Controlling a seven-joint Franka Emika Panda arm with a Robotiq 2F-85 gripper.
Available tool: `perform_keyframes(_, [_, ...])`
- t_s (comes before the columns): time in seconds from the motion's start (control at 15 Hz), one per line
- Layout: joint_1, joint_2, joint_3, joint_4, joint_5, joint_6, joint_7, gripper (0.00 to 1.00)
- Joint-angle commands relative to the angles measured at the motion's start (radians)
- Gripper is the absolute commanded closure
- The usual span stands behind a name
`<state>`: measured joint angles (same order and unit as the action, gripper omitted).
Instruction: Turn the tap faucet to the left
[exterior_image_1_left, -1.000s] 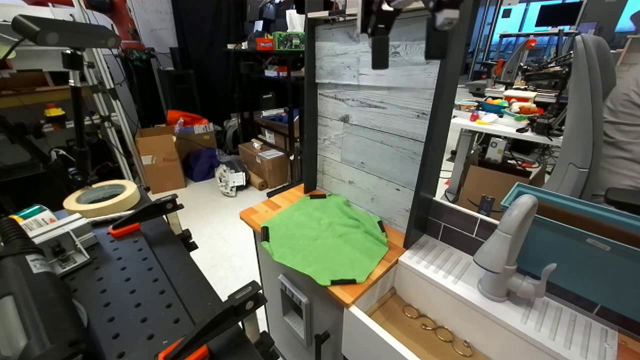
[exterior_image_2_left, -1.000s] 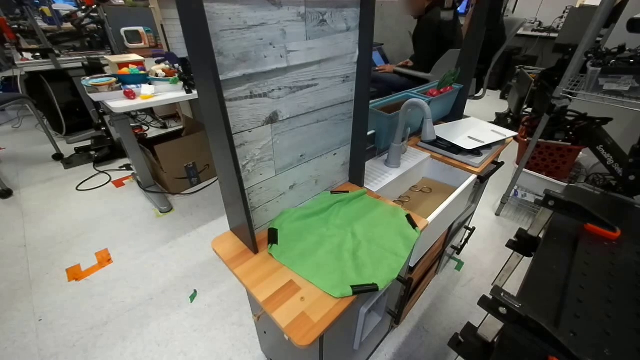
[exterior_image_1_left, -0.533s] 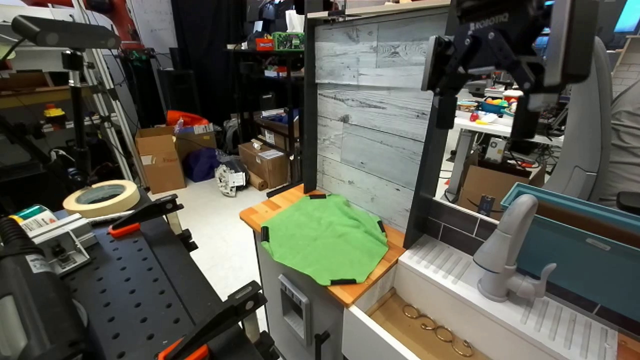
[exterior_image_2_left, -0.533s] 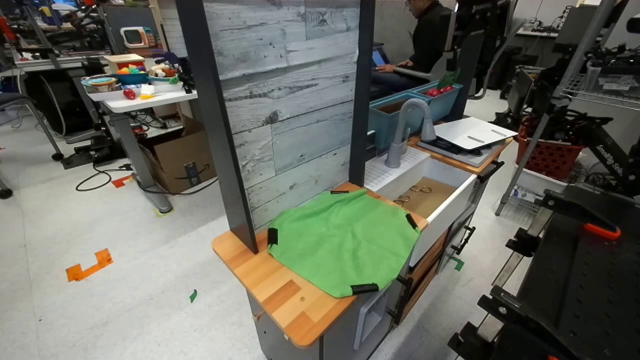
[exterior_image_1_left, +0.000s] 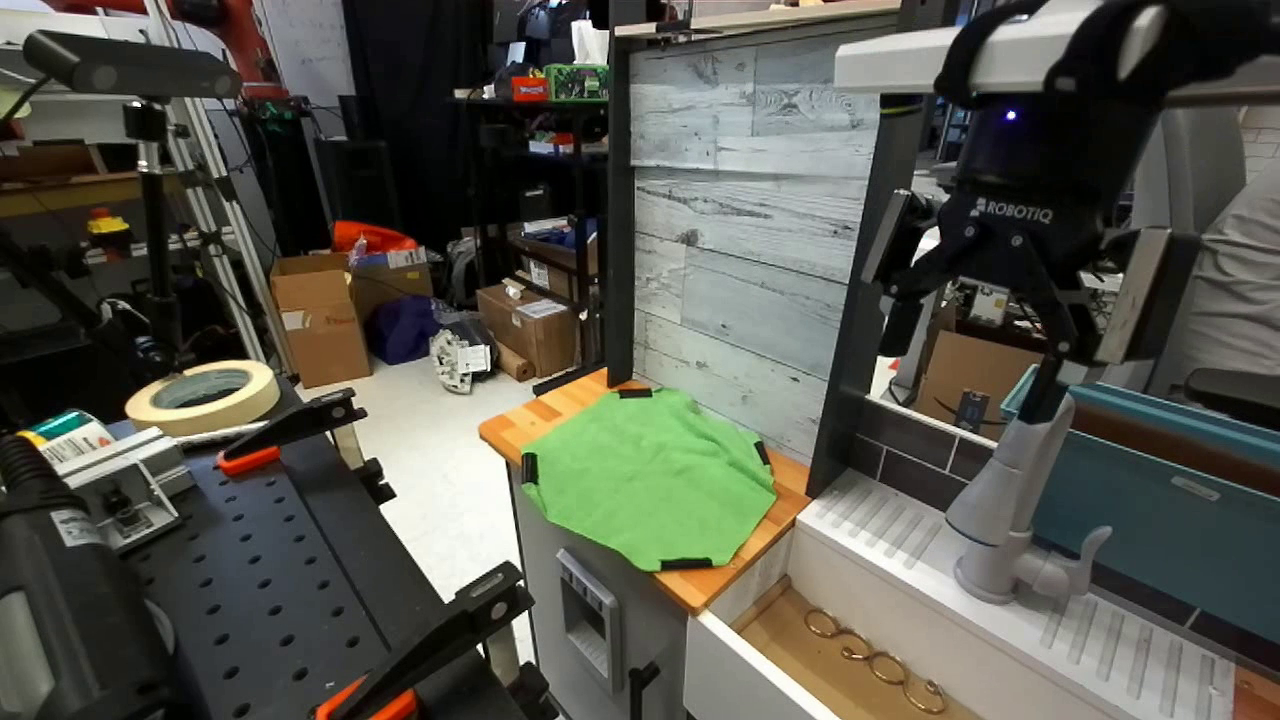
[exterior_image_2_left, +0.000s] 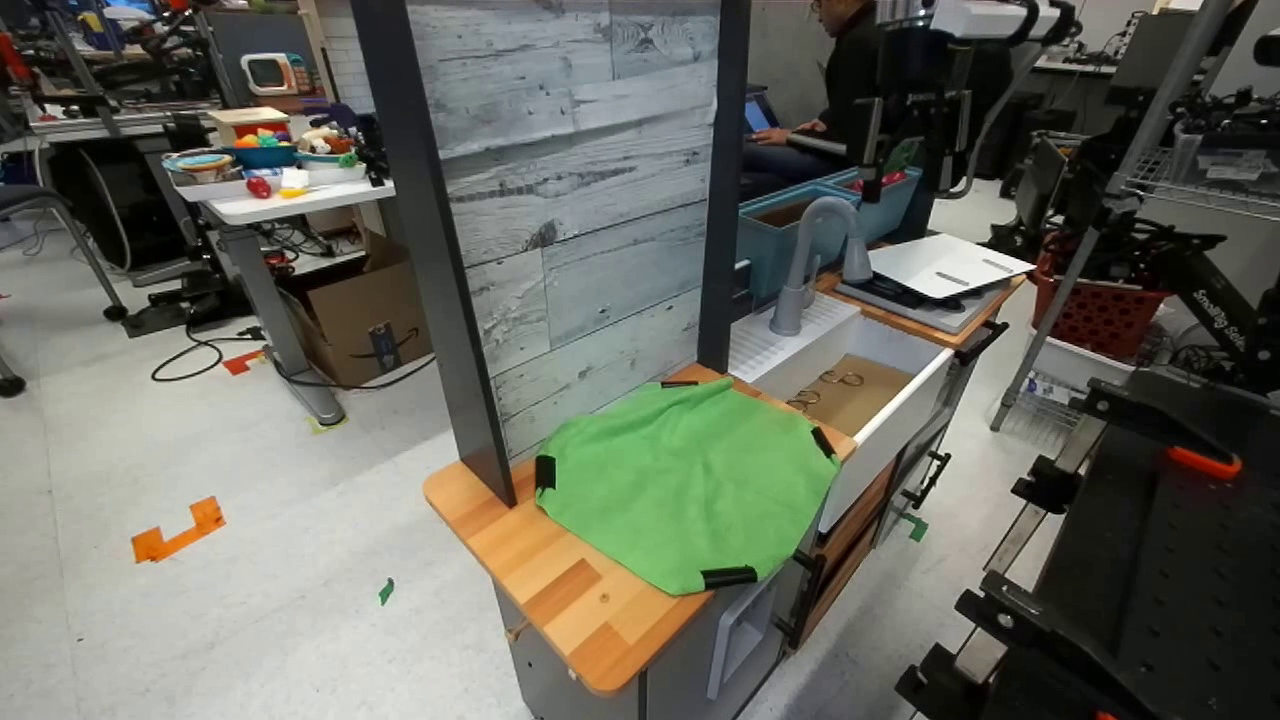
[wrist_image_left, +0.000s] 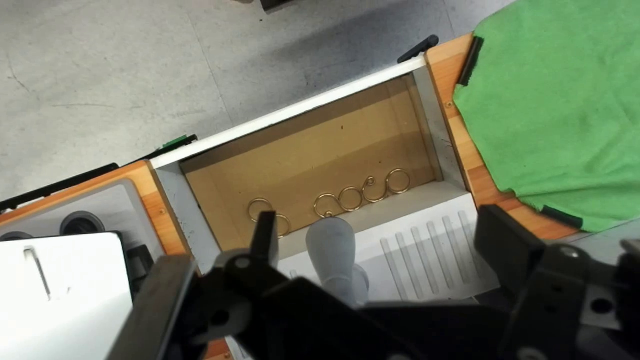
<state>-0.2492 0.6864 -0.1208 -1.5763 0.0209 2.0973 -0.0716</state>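
The tap faucet (exterior_image_1_left: 1000, 508) looks matt plastic, the countertop (exterior_image_2_left: 545, 567) smooth wood, the sheet (exterior_image_2_left: 690, 485) wrinkled cloth.

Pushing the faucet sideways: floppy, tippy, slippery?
The faucet should be stiff: its spout stands in a clean, unsagging arch. Tipping seems unlikely, as its base appears mounted on the ribbed sink ledge. Its smooth, rounded surface may prove slippery.

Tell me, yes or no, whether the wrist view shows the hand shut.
No: the hand is open, its fingers wide apart, the faucet showing between them.
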Motion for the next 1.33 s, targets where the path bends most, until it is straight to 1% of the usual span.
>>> perform_keyframes(0.0, [-0.001, 0.012, -0.001, 0.015, 0.004, -0.005, -0.004, 0.00])
perform_keyframes(0.2, [-0.001, 0.017, 0.001, 0.029, 0.006, -0.014, -0.004, 0.00])
perform_keyframes(0.27, [0.024, 0.010, -0.023, 0.004, -0.019, 0.050, 0.053, 0.00])
perform_keyframes(0.33, [0.041, 0.006, -0.042, -0.020, -0.054, 0.150, 0.073, 0.00])
perform_keyframes(0.6, [0.062, 0.024, -0.084, -0.059, -0.137, 0.414, 0.110, 0.00])
perform_keyframes(0.8, [0.065, 0.043, -0.094, -0.083, -0.160, 0.545, 0.106, 0.00])
perform_keyframes(1.0, [0.042, 0.055, -0.062, -0.096, -0.134, 0.590, 0.062, 0.00])
perform_keyframes(1.27, [-0.013, 0.052, 0.021, -0.106, -0.078, 0.566, -0.029, 0.00])
